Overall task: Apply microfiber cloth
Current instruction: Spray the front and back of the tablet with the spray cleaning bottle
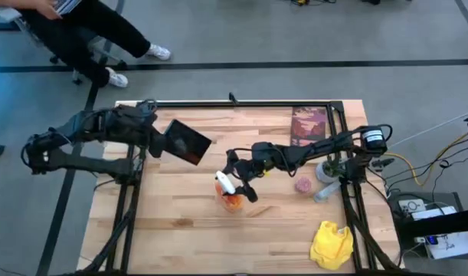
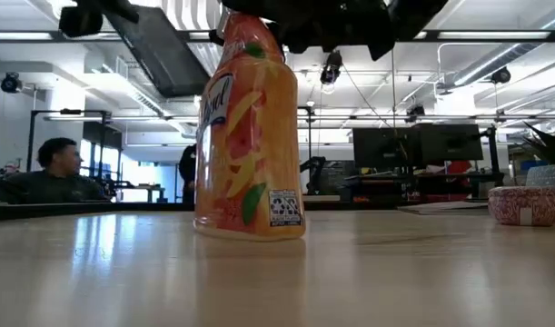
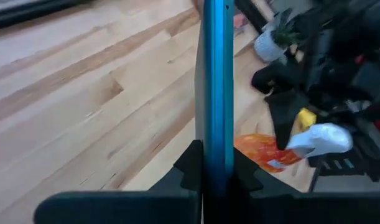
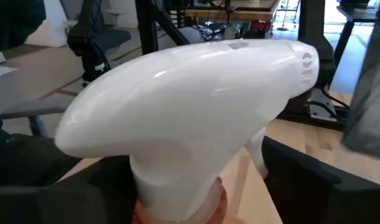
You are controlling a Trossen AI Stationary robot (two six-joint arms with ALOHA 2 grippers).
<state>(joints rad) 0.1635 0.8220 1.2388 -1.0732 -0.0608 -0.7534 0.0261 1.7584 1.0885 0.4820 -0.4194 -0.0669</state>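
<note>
cloth: my microfiber cloth (image 1: 331, 244) is sitting crumpled in the near right corner of the table (image 1: 180, 230), by itself, neither arm anywhere close to it

right gripper: my right gripper (image 1: 237, 181) is out at mid-table, down over the orange spray bottle (image 1: 230, 198). From its wrist cam the white trigger head (image 4: 190, 106) fills the shot with a dark finger on either side of the neck. I honestly can't tell if they're pinching it or just straddling it

bottle: standing upright on the wood in the low view (image 2: 250, 136), label facing that camera

left gripper: my left gripper (image 1: 158, 140) is over the far left part of the table, fingers clamped on the edge of the black tablet (image 1: 186, 142), which is up off the surface. The wrist cam sees it edge-on as a thin blue strip (image 3: 214, 93) pinched between the pads

other stuff on the right side: small pink candle jar (image 1: 302, 185), little potted plant (image 1: 326, 169), reddish book (image 1: 308, 125) flat near the far edge

background: a person seated past the far left corner (image 1: 80, 31), also visible in the low view (image 2: 50, 173)
</note>
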